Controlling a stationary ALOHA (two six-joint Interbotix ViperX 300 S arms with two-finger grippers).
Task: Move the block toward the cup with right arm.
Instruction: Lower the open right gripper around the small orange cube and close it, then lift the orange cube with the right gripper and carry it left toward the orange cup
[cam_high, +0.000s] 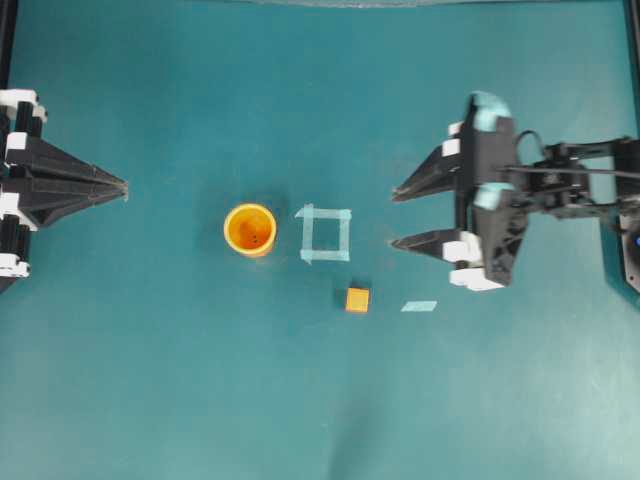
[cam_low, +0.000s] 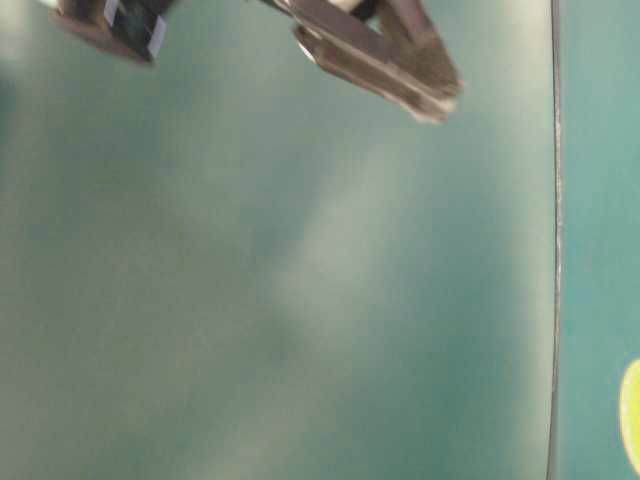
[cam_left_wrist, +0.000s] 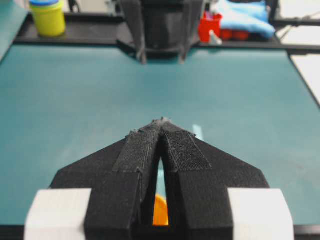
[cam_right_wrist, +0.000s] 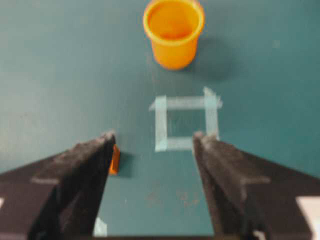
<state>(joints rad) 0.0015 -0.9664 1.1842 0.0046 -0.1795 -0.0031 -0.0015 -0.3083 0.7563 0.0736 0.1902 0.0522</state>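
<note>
One block (cam_high: 357, 300) sits just outside the right gripper (cam_high: 398, 215)'s spread jaws. One cup (cam_high: 250, 229) stands well beyond them. The left gripper (cam_high: 124, 186)'s jaws are together.

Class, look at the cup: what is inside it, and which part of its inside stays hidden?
The cup stands upright and holds no object; the overhead view shows only its darker orange bottom with a few small dark specks. The right wrist view shows the inner wall, but the near rim covers the lower part there.

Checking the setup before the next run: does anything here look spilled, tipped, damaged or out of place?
Nothing stands out. The cup stands upright, the block sits flat, apart from the tape square. Only the table-level view is blurred and shows little.
</note>
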